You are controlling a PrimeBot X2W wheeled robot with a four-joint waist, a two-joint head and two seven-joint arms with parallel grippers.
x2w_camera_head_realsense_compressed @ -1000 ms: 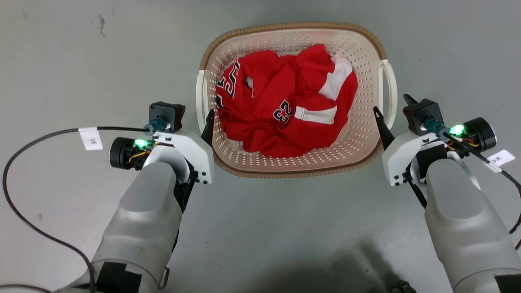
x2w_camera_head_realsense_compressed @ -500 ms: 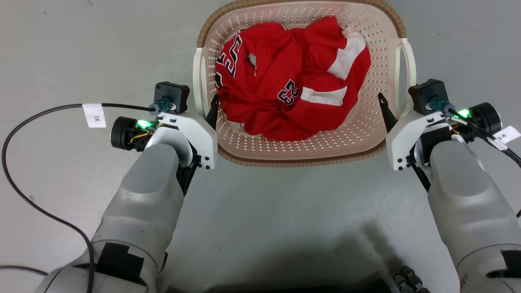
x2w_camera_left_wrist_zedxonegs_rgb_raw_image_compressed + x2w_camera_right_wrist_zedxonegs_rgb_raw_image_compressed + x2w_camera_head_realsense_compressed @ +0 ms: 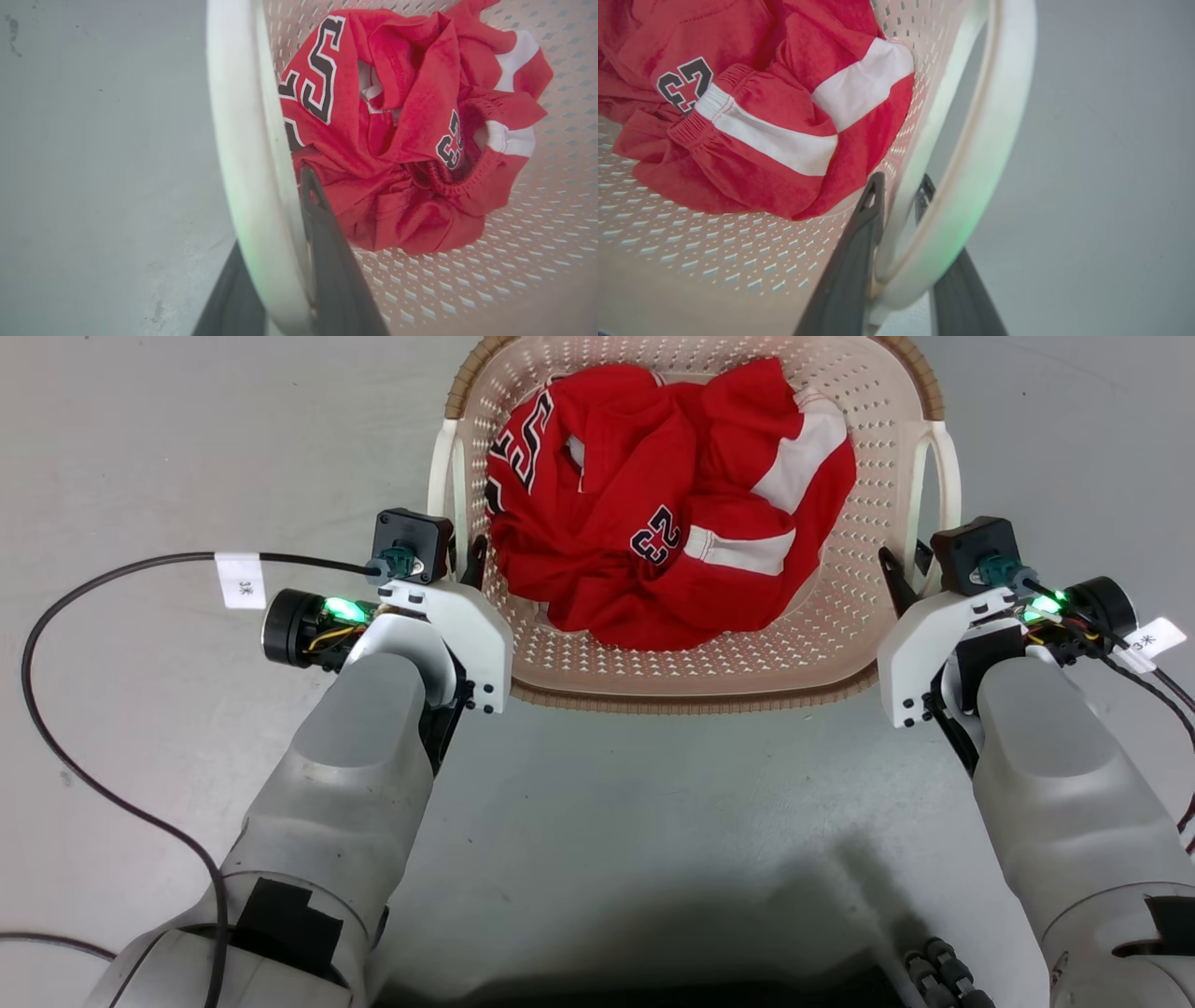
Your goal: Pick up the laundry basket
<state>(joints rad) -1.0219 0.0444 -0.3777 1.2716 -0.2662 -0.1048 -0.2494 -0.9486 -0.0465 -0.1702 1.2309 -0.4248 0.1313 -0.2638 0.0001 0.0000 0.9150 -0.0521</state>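
We see the laundry basket (image 3: 691,695) at 12 o'clock in the head view, mouth up toward us, its far rim cut by the top edge. It rests on the grey floor (image 3: 653,831). Its long axis seems to run from 9 to 3 o'clock, with a white handle at each end. A crumpled red jersey (image 3: 653,513) with white stripes lies inside.

The left gripper (image 3: 464,560) sits at the basket's 9 o'clock and the right gripper (image 3: 906,565) at its 3 o'clock, though the grip is hard to read from there. The wrist views supply it. On the left, the left handle (image 3: 243,116) fills the gap between the two dark fingers, one inside beside the jersey and one outside, clamped on it. On the right, the fingers pinch the root of the right handle (image 3: 994,116), one inside the wall and one under the loop.
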